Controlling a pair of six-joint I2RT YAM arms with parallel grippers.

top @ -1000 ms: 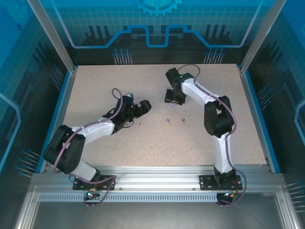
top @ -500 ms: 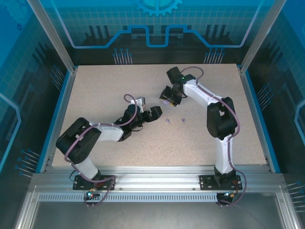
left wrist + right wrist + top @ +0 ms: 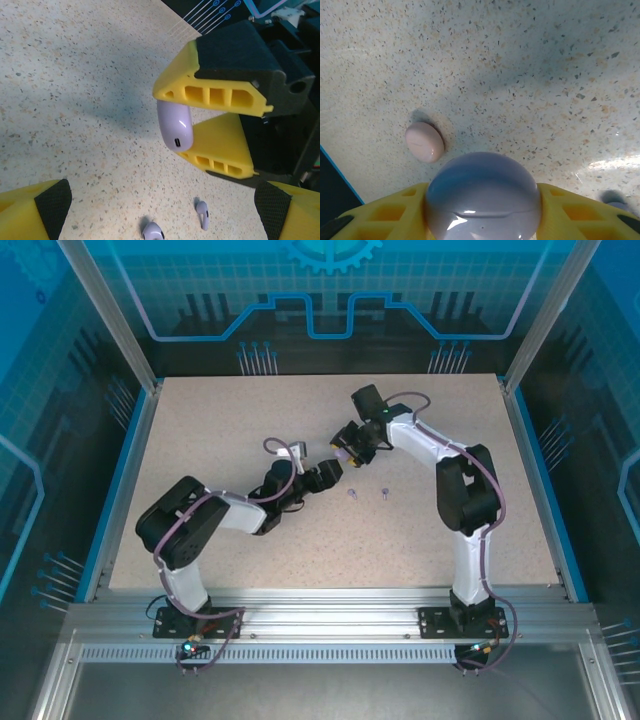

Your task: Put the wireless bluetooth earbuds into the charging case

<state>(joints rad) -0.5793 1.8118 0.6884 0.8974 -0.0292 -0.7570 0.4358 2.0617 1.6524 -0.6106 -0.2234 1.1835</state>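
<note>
lilac case (image 3: 175,125) clamped in right jaws, two lilac earbuds (image 3: 202,214) on table (image 3: 75,100)

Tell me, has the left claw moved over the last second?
Yes. The left gripper has swung right, toward the nearer purple earbud, which stayed put.

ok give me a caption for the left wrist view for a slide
Right gripper holds a purple charging case over the speckled table, two purple earbuds lying nearby, left gripper open.
</note>
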